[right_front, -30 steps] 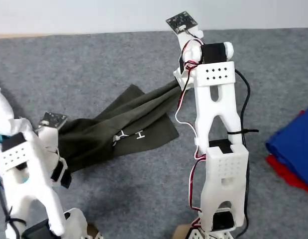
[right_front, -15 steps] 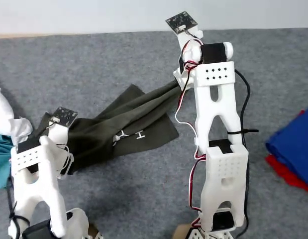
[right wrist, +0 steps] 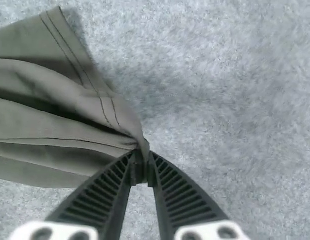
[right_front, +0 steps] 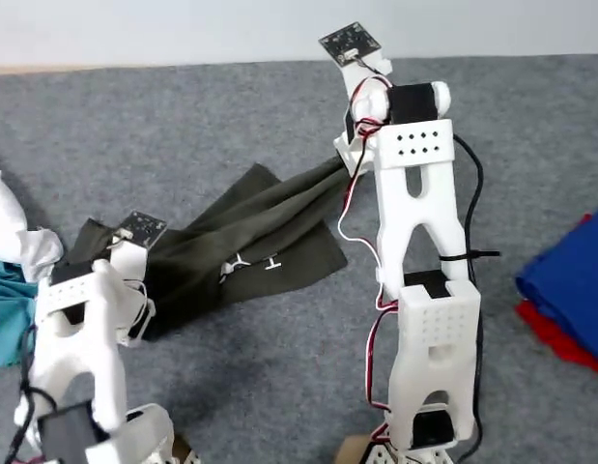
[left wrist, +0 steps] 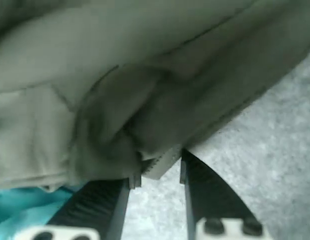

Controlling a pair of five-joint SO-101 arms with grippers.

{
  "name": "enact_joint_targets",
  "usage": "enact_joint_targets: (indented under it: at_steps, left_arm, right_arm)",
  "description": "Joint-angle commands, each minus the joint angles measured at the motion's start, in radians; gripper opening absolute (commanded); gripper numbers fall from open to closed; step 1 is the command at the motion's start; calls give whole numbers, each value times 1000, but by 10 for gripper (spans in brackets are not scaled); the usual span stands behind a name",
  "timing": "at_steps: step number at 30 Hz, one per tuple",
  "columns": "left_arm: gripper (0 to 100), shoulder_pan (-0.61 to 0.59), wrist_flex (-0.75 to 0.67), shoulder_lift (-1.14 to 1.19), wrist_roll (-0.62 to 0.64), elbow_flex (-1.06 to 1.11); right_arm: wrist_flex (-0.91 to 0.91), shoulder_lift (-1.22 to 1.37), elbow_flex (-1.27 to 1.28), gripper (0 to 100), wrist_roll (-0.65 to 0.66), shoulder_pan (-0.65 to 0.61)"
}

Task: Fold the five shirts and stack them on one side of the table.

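Olive shirt [right_front: 242,232] is strung out btwn the two arms over the grey table [right_front: 183,126], bunched into a long twisted band running from lower left up to ctr. Its middle rests on the table, w/ one flap lying flat and a small white print on it.

Right gripper [right wrist: 139,172]: jaws together, clamped on a thin pinch of the olive shirt's hemmed edge. Stitch lines show just beside the tips, and the cloth fans out from there over the table. In the high view this arm stands right of ctr, its wrist at the shirt's far end.

Left gripper [left wrist: 156,169]: jaws a little apart w/ mostly bare table btwn them, the olive cloth just at the tips. It doesn't look like a grip yet, though the view is too close and dim to be sure. In the high view this arm is at lower left, at the shirt's near end.

Teal shirt [right_front: 7,314] lies crumpled at the left edge, just beside the left arm, w/ a white shirt [right_front: 11,227] touching it on the far side. At the right edge a blue shirt [right_front: 569,275] lies on top of a red shirt [right_front: 555,333], well apart from the olive one.
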Motion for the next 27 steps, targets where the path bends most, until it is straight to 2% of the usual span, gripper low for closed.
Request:
enact_joint_targets:
  at_steps: [1,7,11,16,21,27]
  left_arm:
    - [135,-17,-12,54,0,-77]
    - [135,-18,-5,209,2,-189]
    - [129,-15,64,325,21,-300]
    - [0,-15,129,371,23,-387]
    - [2,-12,222,241,25,-438]
    - [2,-11,373,-92,28,-568]
  right_arm:
    - [19,-7,-6,10,8,-13]
    - [13,-7,-6,10,8,-15]
    - [13,-7,-6,10,8,-15]
    - [19,-21,-12,10,8,-8]
    - [19,-58,-28,10,8,7]
    - [19,-151,-28,10,8,53]
